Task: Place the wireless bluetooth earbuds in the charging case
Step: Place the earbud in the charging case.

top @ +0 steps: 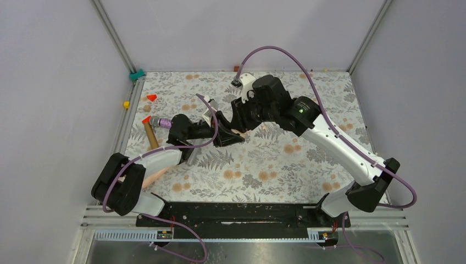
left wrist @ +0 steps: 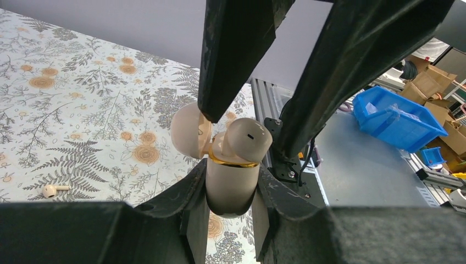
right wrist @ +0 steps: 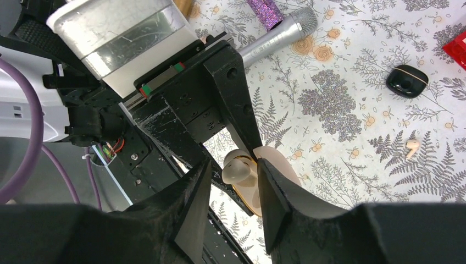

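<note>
Pinching the beige charging case, the left gripper hid its base; the right gripper straddled the seated earbud, grip unclear. A second earbud, black case and microphone lay on the desk.

Top view: left gripper and right gripper meet, and they cover nearly all of what sits between them.

Left wrist: lower body of charging case sunk inside the left gripper. Lid partly behind the right gripper. Stem of earbud hidden in the case. Contact with the right gripper unclear.

Right wrist: red box cut by right edge. Silver microphone tail behind left arm. Purple glitter piece cut by top edge.
</note>
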Robot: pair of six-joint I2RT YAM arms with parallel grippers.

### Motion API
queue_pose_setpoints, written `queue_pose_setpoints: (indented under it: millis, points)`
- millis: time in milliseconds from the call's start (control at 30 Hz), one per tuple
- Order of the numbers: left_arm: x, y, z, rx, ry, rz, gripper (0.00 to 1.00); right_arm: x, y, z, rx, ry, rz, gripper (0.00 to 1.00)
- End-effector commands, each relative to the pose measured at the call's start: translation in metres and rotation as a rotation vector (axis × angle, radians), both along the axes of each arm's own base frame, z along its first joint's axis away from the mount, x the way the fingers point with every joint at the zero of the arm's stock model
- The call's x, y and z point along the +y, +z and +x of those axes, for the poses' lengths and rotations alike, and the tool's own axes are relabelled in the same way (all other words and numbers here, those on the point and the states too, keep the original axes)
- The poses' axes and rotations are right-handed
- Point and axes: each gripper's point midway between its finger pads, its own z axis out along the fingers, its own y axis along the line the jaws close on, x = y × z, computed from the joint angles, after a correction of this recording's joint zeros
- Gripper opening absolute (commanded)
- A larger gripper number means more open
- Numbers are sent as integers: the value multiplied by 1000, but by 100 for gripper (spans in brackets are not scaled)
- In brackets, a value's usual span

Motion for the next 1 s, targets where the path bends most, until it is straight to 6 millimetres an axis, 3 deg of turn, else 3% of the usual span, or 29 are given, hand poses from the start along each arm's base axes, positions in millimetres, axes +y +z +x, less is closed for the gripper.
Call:
queue_pose_setpoints:
  millis: [0,500,967]
  points:
    - [4,16,2,-86,28,-38,0,5,8,7,-9,-25,33,43]
    - [8,20,4,-79,34,-44,0,2,-1,3,-14,-6,18,38]
    - [10,24,0,-82,15,-63,0,-5,13,7,-107,19,0,35]
